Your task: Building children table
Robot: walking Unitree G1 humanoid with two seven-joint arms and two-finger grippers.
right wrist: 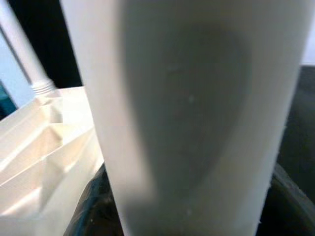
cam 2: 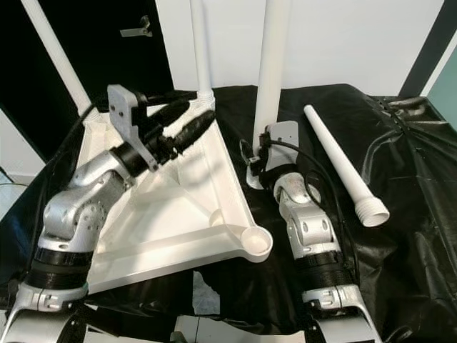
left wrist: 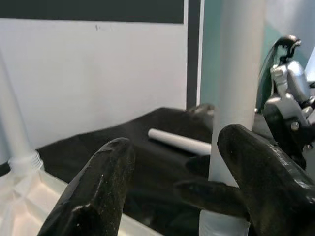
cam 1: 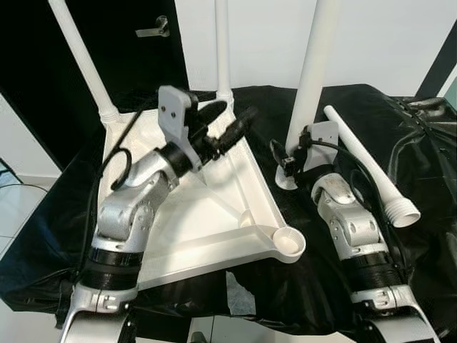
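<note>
The white table top (cam 1: 207, 214) lies upside down on a black cloth (cam 1: 421, 164). Two white legs stand in its far corners: one at the left (cam 1: 82, 57), one at the middle (cam 1: 222, 46). A third leg (cam 1: 310, 78) stands upright beside the table top, to its right, and my right gripper (cam 1: 287, 163) is shut on its base; this leg (right wrist: 197, 123) looms close in the right wrist view. My left gripper (cam 1: 235, 113) hovers open above the table top, its fingers (left wrist: 98, 187) pointing toward that leg. A loose leg (cam 1: 368, 168) lies on the cloth to the right.
The near corner has an empty round socket (cam 1: 289, 241). A white wall and a dark door with a handle (cam 1: 153, 30) stand behind. The cloth hangs over the near edge, with floor showing at the left (cam 1: 14, 207).
</note>
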